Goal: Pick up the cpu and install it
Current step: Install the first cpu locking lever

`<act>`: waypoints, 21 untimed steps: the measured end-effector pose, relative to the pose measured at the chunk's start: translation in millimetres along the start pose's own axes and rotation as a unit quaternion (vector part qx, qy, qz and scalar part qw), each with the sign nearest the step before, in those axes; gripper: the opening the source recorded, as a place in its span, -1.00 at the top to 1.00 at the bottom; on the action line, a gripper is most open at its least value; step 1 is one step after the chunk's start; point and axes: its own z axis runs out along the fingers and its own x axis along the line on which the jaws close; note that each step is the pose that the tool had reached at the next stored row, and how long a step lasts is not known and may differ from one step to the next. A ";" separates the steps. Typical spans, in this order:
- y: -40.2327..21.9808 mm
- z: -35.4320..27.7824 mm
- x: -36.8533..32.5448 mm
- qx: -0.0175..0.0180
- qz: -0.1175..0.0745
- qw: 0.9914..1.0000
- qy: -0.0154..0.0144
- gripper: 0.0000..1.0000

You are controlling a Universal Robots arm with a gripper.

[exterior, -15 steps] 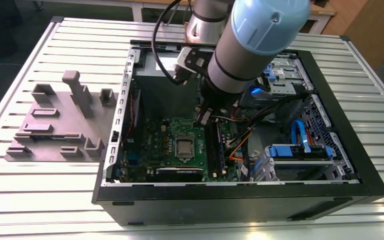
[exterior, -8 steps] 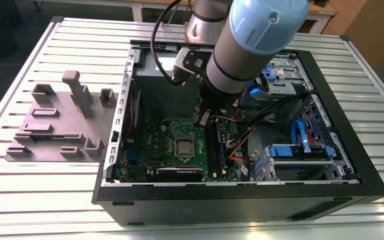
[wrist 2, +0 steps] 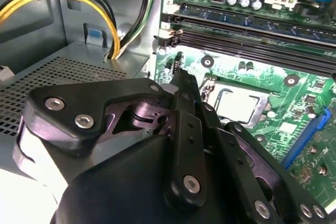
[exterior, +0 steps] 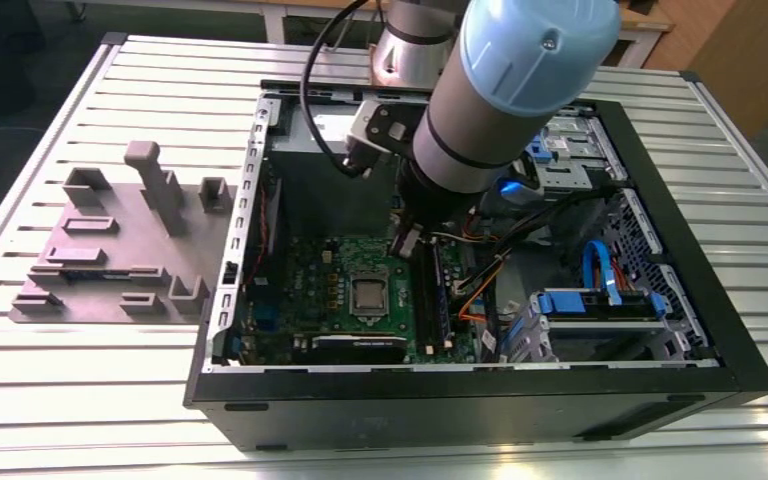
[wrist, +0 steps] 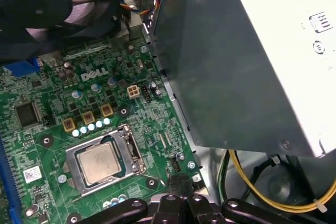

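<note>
1. Silvery cpu [wrist: 100,162] lies flat in its socket [wrist: 134,149] on the green board [wrist: 157,109], inside the open case [exterior: 491,412] on the table [exterior: 91,400].
2. End effector [wrist: 177,183] hangs just beside the socket, pinched together, holding nothing.
3. I think the cpu is already seated, so the job looks near its end.
4. Any next move calls for care, because parts crowd close around it.
5. I count one cpu, one socket, one end effector.

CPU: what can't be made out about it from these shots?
- Second wrist view: gripper covers part of the cpu.
- Exterior view: cpu too small to judge its seating.
- First wrist view: gripper cut off by the picture's edge.
</note>
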 end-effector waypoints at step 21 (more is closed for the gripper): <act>5.6 -6.1 1.6 -0.001 -0.022 1.000 0.011 0.80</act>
